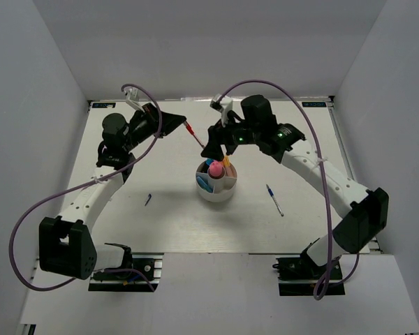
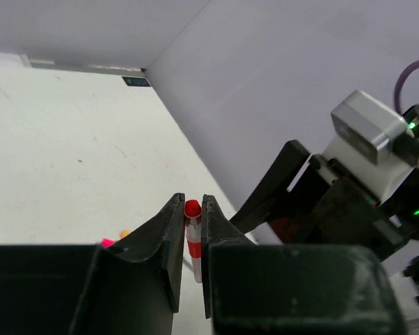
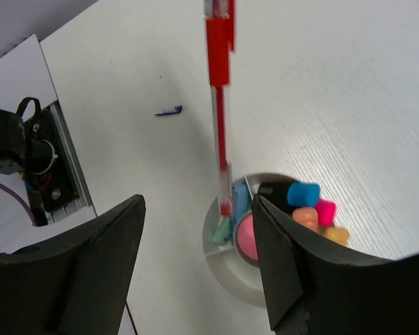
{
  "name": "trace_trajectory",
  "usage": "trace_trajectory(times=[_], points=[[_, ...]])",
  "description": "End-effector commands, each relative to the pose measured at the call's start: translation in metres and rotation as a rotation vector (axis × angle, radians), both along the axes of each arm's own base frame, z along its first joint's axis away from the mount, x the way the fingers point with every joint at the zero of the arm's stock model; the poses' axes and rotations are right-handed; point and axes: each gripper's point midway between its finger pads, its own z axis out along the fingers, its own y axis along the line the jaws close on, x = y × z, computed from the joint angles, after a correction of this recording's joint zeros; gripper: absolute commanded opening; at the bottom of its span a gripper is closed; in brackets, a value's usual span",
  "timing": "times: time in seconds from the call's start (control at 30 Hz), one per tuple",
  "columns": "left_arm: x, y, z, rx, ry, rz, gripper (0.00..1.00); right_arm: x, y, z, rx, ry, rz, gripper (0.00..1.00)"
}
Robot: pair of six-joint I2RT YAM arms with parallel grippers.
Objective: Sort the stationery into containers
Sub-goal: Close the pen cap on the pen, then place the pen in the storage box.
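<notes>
Pen (image 2: 195,252) in left pincer (image 2: 192,202)

The left arm (image 1: 91,197) and right arm (image 1: 321,171) are showing white link shells between boxy black joint housings, each trailing a looping purple cable (image 1: 14,241), while green lights (image 1: 241,138) are glowing near the right wrist and the matte black fingers (image 3: 91,272) of the right gripper (image 3: 197,209) are tapering bluntly.

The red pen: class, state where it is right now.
In the top view, the red pen is held in the left gripper, just left of centre, slanting toward the white cup.
</notes>
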Motion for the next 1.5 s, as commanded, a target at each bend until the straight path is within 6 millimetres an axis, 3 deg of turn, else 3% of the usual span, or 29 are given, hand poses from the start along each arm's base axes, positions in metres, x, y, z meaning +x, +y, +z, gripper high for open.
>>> trace_trajectory(times=[0.0, 0.2, 0.33, 0.53, 0.57, 0.6, 0.8, 1.3, 1.37, 1.47], points=[[-0.013, -0.004, 0.023, 0.118, -0.190, -0.031, 0.00, 0.008, -0.030, 0.017, 0.018, -0.051, -0.086, 0.69], [-0.029, -0.010, 0.015, 0.259, -0.343, -0.089, 0.00, 0.026, -0.088, 0.005, -0.026, -0.037, -0.257, 0.76], [-0.054, -0.038, 0.004, 0.282, -0.395, -0.223, 0.00, 0.042, -0.128, -0.011, -0.016, 0.060, -0.391, 0.77], [-0.080, -0.084, -0.024, 0.355, -0.440, -0.387, 0.00, 0.061, -0.160, -0.022, 0.023, 0.139, -0.477, 0.77], [-0.085, -0.094, -0.031, 0.374, -0.441, -0.420, 0.00, 0.063, -0.163, -0.022, 0.023, 0.139, -0.483, 0.77], [-0.083, -0.098, -0.028, 0.406, -0.484, -0.415, 0.00, 0.063, -0.164, -0.019, 0.022, 0.131, -0.482, 0.77], [-0.083, -0.114, -0.064, 0.555, -0.434, -0.460, 0.00, 0.069, -0.185, -0.022, 0.012, 0.128, -0.529, 0.77], [-0.093, -0.142, -0.113, 0.736, -0.506, -0.557, 0.00, 0.071, -0.194, -0.028, 0.010, 0.145, -0.536, 0.74], [-0.094, -0.144, -0.118, 0.756, -0.514, -0.564, 0.03, 0.068, -0.196, -0.032, 0.005, 0.153, -0.537, 0.73], [-0.094, -0.146, -0.127, 0.786, -0.503, -0.577, 0.15, 0.067, -0.198, -0.033, 0.003, 0.149, -0.541, 0.72]])
